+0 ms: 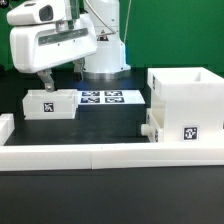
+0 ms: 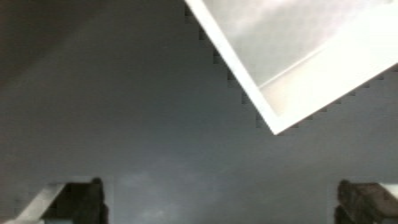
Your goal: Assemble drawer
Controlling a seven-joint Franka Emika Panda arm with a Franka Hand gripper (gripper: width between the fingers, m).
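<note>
Near the small tray (image 1: 50,104), the gripper (image 1: 45,83) hangs released, empty; tray and casing (image 1: 186,95) bear black-and-white square tags (image 1: 188,131).

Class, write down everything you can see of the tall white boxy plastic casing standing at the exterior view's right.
The tall white boxy plastic casing looks like smooth matt plastic with thin walls. It stands upright on the dark table, its upward side open and hollow inside. A black-and-white square tag sits low on its near face, and a small rounded nub sticks out near its lower edge. The long low white rail hides its base; whether they touch cannot be told.
</note>
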